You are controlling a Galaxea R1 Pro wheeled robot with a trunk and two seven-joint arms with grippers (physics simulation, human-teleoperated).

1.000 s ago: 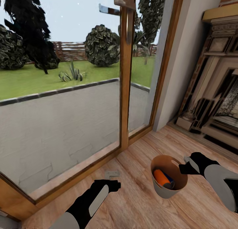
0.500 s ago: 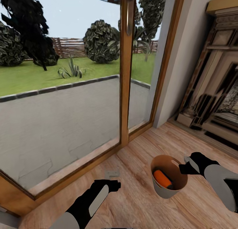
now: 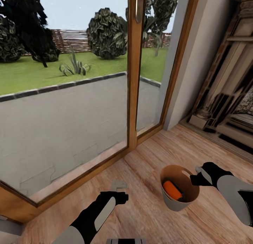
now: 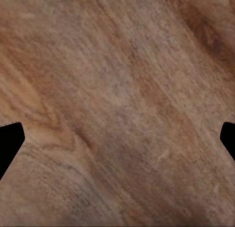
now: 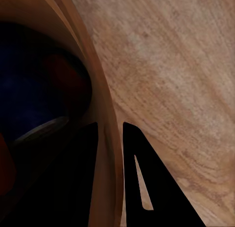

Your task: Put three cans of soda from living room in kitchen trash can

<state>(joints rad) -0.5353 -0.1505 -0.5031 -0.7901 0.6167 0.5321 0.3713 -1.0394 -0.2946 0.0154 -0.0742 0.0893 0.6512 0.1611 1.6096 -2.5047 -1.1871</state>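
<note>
The tash can (image 3: 174, 203), grey outside and wood-toned inside, hangs just above the plank floor at the lower right of the head view. My right gripper (image 3: 193, 179) is shut on its rim (image 5: 105, 120), one finger inside the wall and one outside. An orange can of soda (image 3: 172, 190) lies inside it. Beside that, the right wrist view shows a dark blue can of soda (image 5: 30, 102) with a grey top. My left gripper (image 3: 119, 188) hovers open over bare floor, its fingertips (image 4: 10, 141) wide apart with nothing between them.
I am in the living room, facing wood-framed glass doors (image 3: 134, 78) onto a paved yard and lawn. A white wall (image 3: 191, 71) and the stone fireplace (image 3: 232, 96) stand to the right. Plank floor (image 3: 147, 216) stretches around both arms.
The whole head view has shifted: the door handle and fireplace have slid up and out, so the camera moved. Both arms and the bin keep their place in the picture. The blue can no longer shows there.
</note>
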